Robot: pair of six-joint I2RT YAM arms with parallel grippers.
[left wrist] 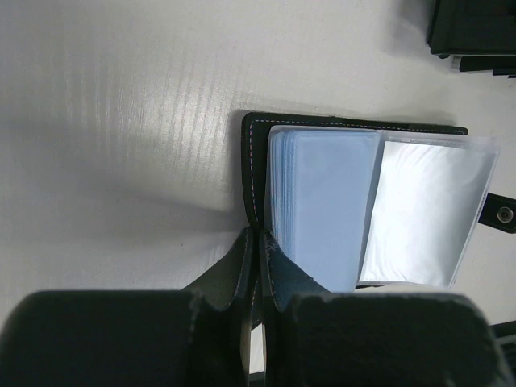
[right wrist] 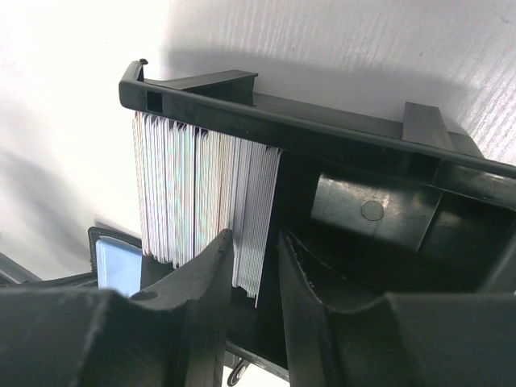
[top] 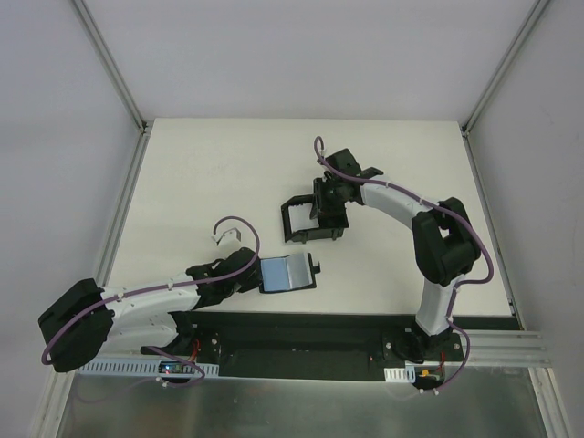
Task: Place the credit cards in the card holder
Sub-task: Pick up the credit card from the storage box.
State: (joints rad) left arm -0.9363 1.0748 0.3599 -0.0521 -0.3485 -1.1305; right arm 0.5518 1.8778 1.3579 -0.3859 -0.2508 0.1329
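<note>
The card holder [top: 287, 272] lies open on the table with its bluish-grey sleeves [left wrist: 322, 201] facing up. My left gripper [top: 248, 276] is shut on the black cover edge at its left side [left wrist: 258, 238]. The credit cards [right wrist: 201, 193] stand on edge as a pale stack inside a black open-topped box [right wrist: 363, 153]. My right gripper [right wrist: 255, 238] reaches into that box [top: 297, 224] from above. Its fingers straddle the last few cards at the stack's right end, jaws narrow but open, a thin dark gap beside the right finger [right wrist: 302, 274].
White walls and metal frame posts [top: 123, 100] enclose the table on three sides. A purple cable loop with a small white piece [top: 222, 239] stands above the left arm. The box corner [left wrist: 476, 32] lies just beyond the wallet. The snap tab [left wrist: 504, 214] sticks out on the right.
</note>
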